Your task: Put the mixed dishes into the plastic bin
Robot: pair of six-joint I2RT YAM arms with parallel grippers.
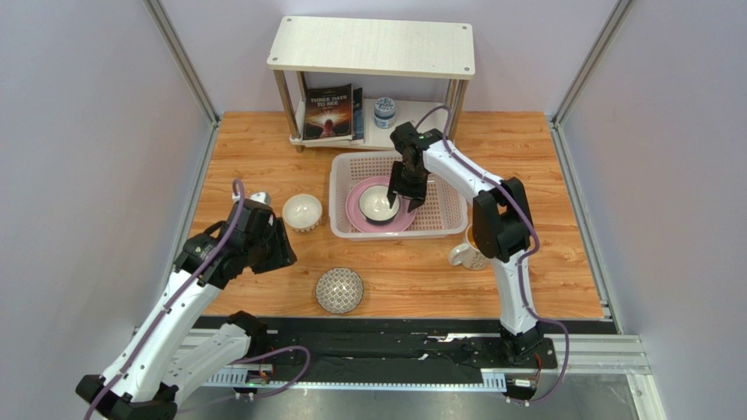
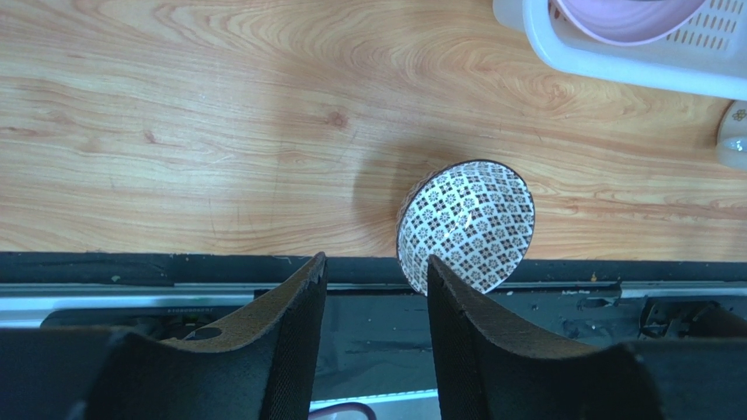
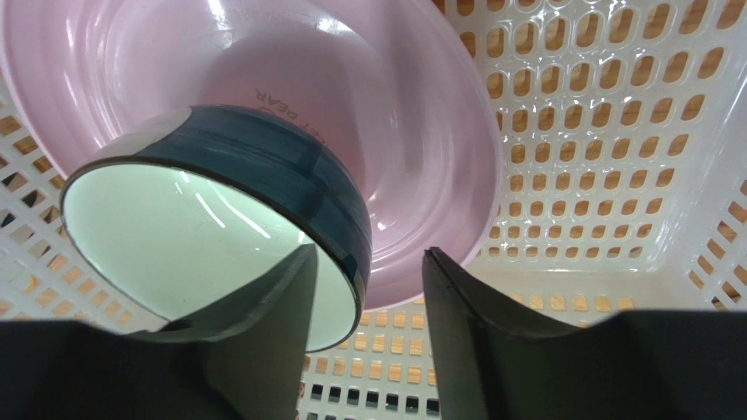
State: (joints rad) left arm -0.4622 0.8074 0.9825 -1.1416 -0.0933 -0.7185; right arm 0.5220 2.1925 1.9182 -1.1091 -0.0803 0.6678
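The plastic bin point(image 1: 443, 214) lies at the table's middle back and holds the pink plate point(image 1: 356, 210). A small bowl point(image 1: 379, 203), white inside with a dark outer wall, rests tilted on the plate. My right gripper point(image 1: 406, 194) is open over it. In the right wrist view point(image 3: 368, 271) one finger is inside the bowl point(image 3: 193, 232) and the other stands apart outside its rim, above the plate point(image 3: 403, 114) and the bin point(image 3: 614, 131). A white bowl point(image 1: 302, 211), the dark-patterned bowl point(image 1: 339, 290) and the mug point(image 1: 465, 254) stand on the table. My left gripper point(image 1: 276, 249) is open and empty, with the patterned bowl point(image 2: 469, 223) beyond its fingertips point(image 2: 375, 280).
A white two-tier shelf point(image 1: 373, 48) at the back holds a book point(image 1: 329, 112) and a small blue-white jar point(image 1: 384, 111). The black rail runs along the near table edge point(image 2: 175, 267). The bin's corner point(image 2: 614, 70) and mug point(image 2: 735, 136) show in the left wrist view.
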